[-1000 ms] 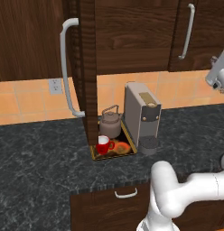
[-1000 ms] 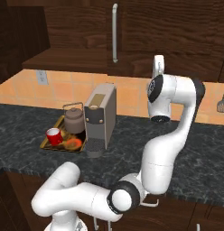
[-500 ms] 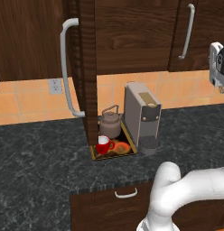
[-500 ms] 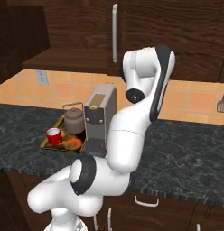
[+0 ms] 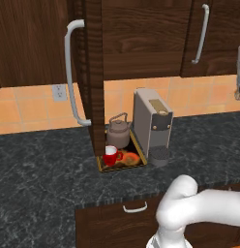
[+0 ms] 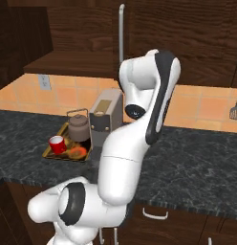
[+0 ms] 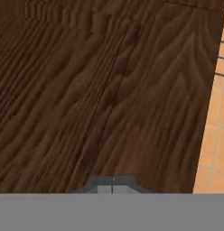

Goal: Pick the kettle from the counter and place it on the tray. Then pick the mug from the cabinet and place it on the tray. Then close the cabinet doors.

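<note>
Orange tiled wall [image 5: 25,109] with a white outlet [image 5: 58,92], a hanging spatula [image 6: 234,110], dark drawer fronts [image 5: 117,223] below.

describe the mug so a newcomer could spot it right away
Find the tall grey coffee machine on the dark counter; the yellow-rimmed tray lies right beside it. The mug stands at the tray's front, ahead of the grey-brown kettle. It is the one bright red thing, white inside, and smaller than the kettle.
</note>
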Controlling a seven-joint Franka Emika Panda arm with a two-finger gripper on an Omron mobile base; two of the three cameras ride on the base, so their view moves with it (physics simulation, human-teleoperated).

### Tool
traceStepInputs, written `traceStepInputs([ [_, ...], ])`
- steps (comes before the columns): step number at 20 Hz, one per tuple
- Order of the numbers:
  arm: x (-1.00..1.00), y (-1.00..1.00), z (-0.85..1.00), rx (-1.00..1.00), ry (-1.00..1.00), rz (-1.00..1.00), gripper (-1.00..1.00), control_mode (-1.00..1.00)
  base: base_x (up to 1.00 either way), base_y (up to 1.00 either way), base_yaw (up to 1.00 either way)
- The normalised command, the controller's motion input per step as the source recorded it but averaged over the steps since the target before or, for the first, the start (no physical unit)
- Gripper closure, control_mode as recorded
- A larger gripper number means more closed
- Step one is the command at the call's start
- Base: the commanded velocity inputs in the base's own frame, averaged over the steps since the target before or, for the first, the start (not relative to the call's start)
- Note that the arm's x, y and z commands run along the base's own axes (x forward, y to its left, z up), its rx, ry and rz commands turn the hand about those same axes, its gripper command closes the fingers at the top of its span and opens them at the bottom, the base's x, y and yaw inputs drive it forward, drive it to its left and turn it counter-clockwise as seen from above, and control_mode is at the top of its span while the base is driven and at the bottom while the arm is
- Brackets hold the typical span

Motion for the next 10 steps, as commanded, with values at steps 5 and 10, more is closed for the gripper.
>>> traceStepInputs([
  [5, -1.00, 0.10, 0.30, -0.10, -0.51, -0.12, 1.00, -1.00, 0.00, 0.00, 0.00],
  [10, -1.00, 0.43, 0.29, -0.15, -0.78, 0.01, 1.00, -1.00, 0.00, 0.00, 0.00],
])
